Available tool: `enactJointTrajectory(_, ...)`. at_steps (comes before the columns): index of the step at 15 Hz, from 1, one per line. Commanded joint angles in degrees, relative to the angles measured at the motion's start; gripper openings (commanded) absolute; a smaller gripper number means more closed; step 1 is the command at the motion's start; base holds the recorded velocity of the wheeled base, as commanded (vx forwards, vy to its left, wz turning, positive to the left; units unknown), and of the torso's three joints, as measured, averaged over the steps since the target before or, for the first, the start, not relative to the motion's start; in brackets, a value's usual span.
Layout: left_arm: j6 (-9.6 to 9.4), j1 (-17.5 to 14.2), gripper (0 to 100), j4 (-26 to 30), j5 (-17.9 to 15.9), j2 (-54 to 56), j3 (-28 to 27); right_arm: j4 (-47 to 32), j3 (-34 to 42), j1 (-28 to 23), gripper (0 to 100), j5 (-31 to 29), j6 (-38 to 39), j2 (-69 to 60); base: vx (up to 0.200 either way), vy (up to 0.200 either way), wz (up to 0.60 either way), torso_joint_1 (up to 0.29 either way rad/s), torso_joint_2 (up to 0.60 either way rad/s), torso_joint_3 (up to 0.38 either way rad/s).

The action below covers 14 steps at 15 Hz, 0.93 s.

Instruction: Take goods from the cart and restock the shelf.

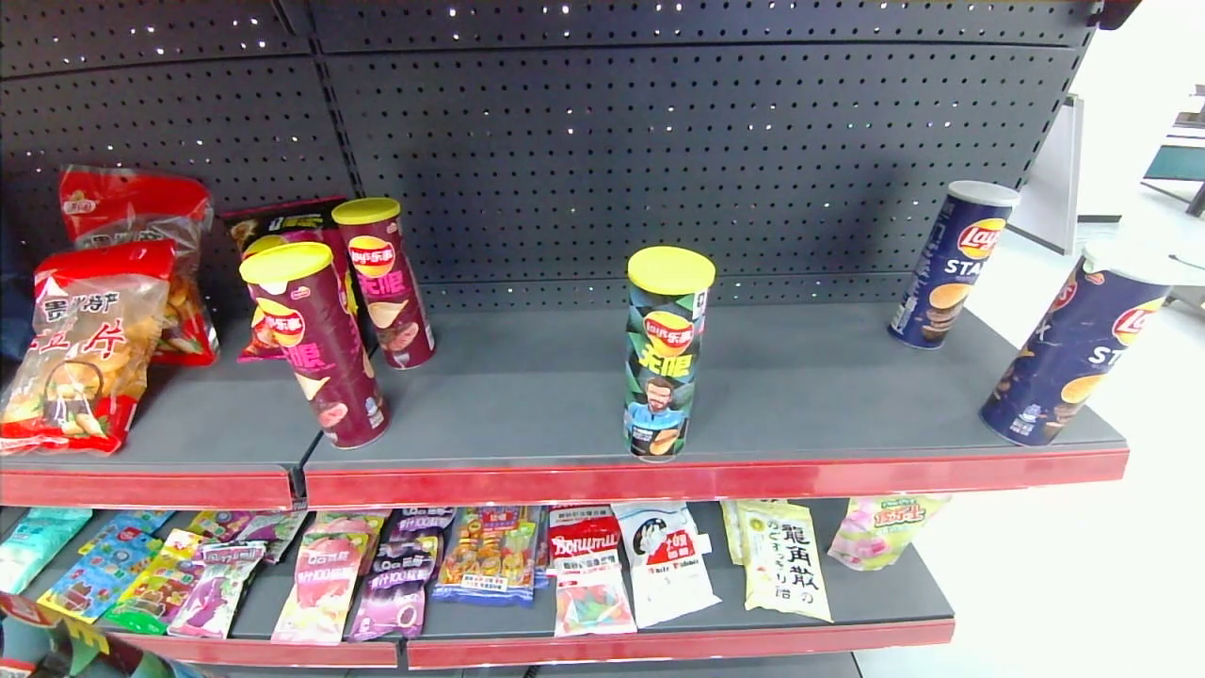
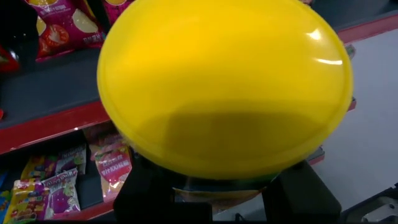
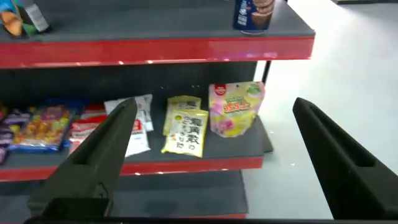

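The left gripper (image 2: 217, 198) grasps the yellow-lidded can (image 2: 224, 87) just before the shelf (image 1: 527, 377), the right gripper (image 3: 214, 109) spread empty; keep it upright and set it in the bare gap beside the green can (image 1: 665, 358).

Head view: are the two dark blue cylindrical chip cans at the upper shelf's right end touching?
Apart. Head view shows bare shelf between the rear blue can and the front blue can.

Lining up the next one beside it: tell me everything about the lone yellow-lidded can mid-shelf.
The can is a tall tube with a flat yellow plastic-looking lid and a green-black patterned wrap showing a cartoon figure. It stands upright, lid on, near the upper shelf's red front edge, touching nothing else.
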<state>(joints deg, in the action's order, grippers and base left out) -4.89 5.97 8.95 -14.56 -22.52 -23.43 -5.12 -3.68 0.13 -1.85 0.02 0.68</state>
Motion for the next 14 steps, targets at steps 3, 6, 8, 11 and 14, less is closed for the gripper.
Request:
enactJointTrajectory(3,-0.03,-0.1,0,-1.6,-0.3,-0.2,0.9,5.3,3.7,0.0,100,2.2,-1.9,-0.7,0.000,0.000,0.00,0.000,0.00,0.000)
enactJointTrajectory(6,-0.03,0.0,0,-1.6,-0.5,0.2,0.9,4.9,3.5,0.0,100,2.6,-0.8,-0.7,0.000,0.000,0.00,0.000,0.00,0.000)
enactJointTrajectory(8,-0.03,0.0,0,-1.6,-1.1,0.0,1.1,4.9,3.6,0.0,100,2.6,-0.7,-0.7,0.000,0.000,0.00,0.000,0.00,0.000)
enactJointTrajectory(11,-0.03,-0.1,0,-1.5,-1.2,-0.2,1.5,4.9,3.6,0.0,100,2.7,-0.6,-0.7,0.000,0.000,0.00,0.000,0.00,0.000)
enactJointTrajectory(14,-0.03,-0.1,0,-1.4,-1.1,-0.2,2.4,4.9,3.6,0.0,100,2.7,-0.6,-0.7,0.000,0.000,-0.40,0.002,0.00,0.002)
